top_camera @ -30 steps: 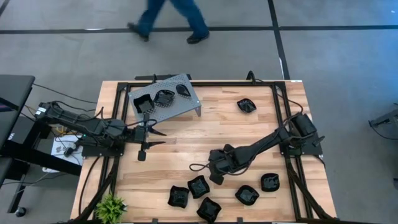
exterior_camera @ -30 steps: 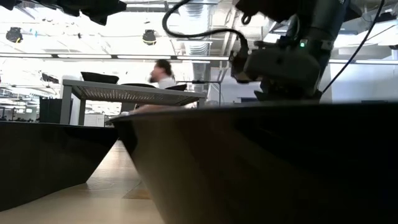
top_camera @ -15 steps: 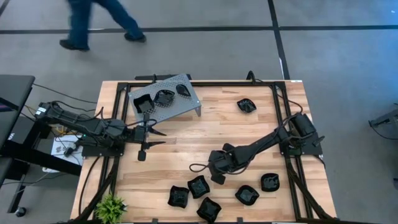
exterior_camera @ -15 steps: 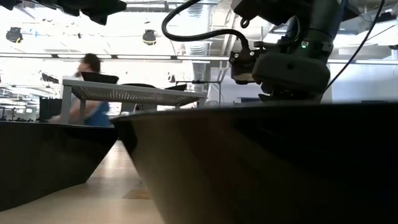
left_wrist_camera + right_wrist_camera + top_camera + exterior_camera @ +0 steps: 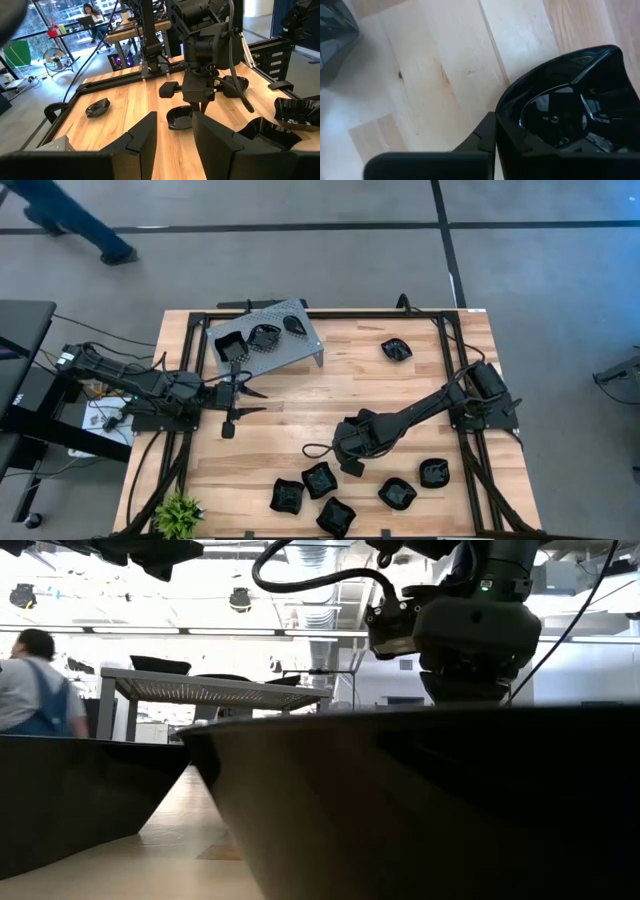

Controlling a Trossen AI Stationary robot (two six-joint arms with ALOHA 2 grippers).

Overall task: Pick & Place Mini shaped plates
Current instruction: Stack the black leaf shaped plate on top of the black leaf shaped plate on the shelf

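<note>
Glossy black mini shaped plates are lying in three places in the high view. Three are already sitting on the grey perforated metal tray [image 5: 268,340] in the upper left of the frame: a square one [image 5: 229,346], a scalloped one [image 5: 264,337] and a small leaf-shaped one [image 5: 294,325]. One more [image 5: 396,349] is lying alone on the pale wooden bench [image 5: 330,400] toward the upper right. Five are waiting along the lower edge: [image 5: 287,496], [image 5: 320,479], [image 5: 336,516], [image 5: 397,493] and [image 5: 434,473]. A further small dish [image 5: 351,466] is lying just beside that group, under the right arm's wrist.

The right gripper [image 5: 202,106] is reaching down at lower centre, its fingers closing together on the rim of that dish [image 5: 565,120]; judged from this, a pick is under way. The left gripper [image 5: 243,395] is hovering at centre left, just below the tray, its fingers [image 5: 141,136] standing apart and holding nothing.

Judgement: about a third of the visible plates are placed; the rest are awaiting transfer.
</note>
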